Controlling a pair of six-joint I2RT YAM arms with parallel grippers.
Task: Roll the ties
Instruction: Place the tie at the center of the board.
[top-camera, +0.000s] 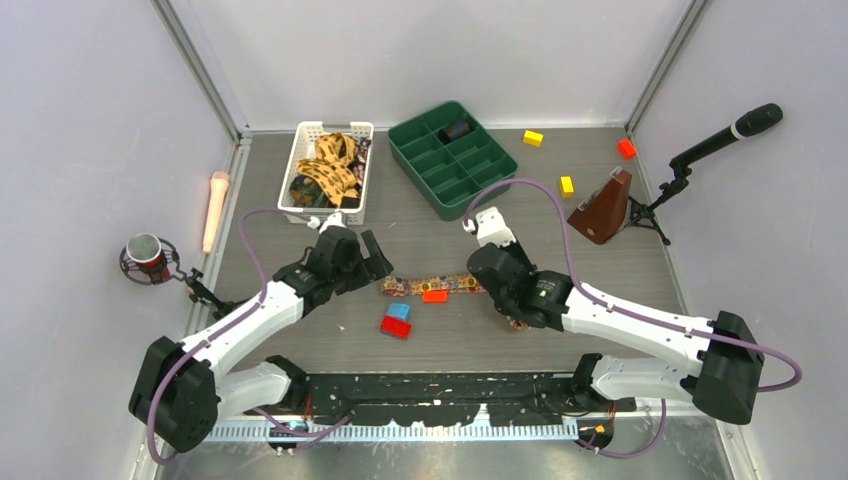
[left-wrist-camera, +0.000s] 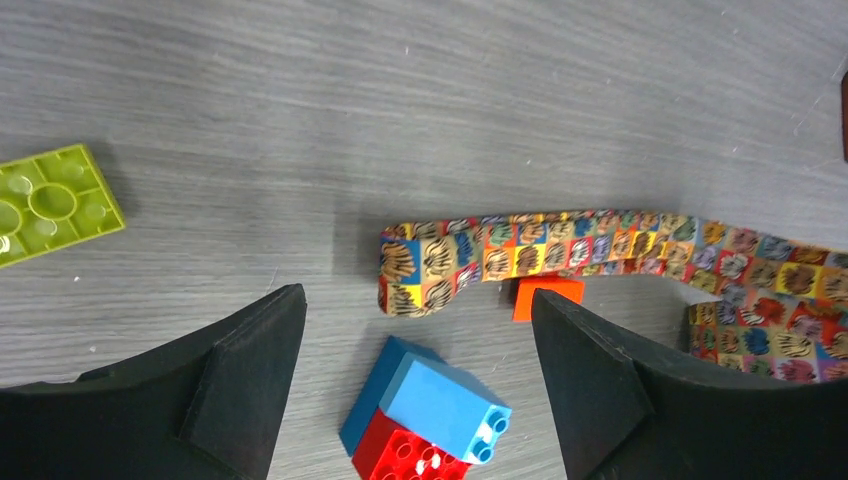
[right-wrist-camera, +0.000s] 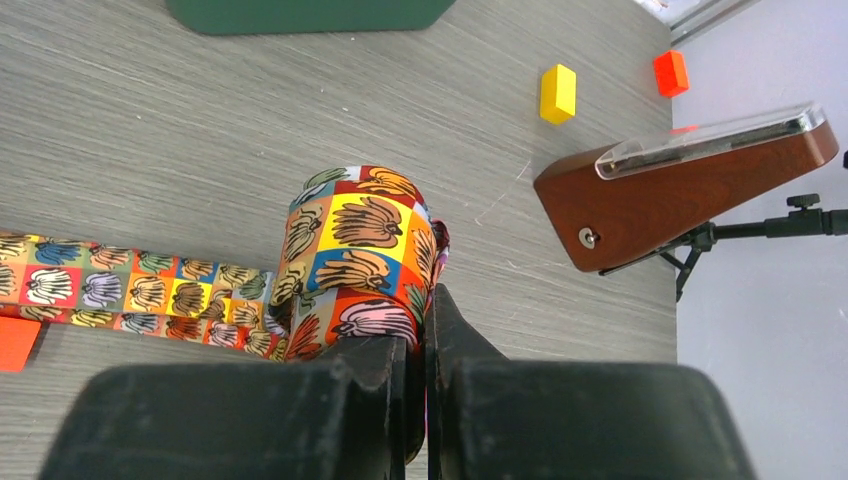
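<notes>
Orange-and-tan patterned fabric stretches across the middle of the table (top-camera: 440, 235): one tie (top-camera: 410, 286) lies flat between the two arms, its long axis running left to right. Its right part is lifted in a loose fold (right-wrist-camera: 360, 250), and the right gripper (right-wrist-camera: 420, 335) is clamped tight on that fold, jaws all but touching. The flat remainder leads leftward to the left gripper (left-wrist-camera: 418, 305), which hangs just above the free tip with its jaws spread wide, gripping nothing. A small orange block (left-wrist-camera: 545, 297) touches the strip's near edge. Rolling likely means turning the fold leftward along the strip, the left arm being nearer the loose end. More ties (top-camera: 330, 165) sit in the white basket (top-camera: 298, 150).
</notes>
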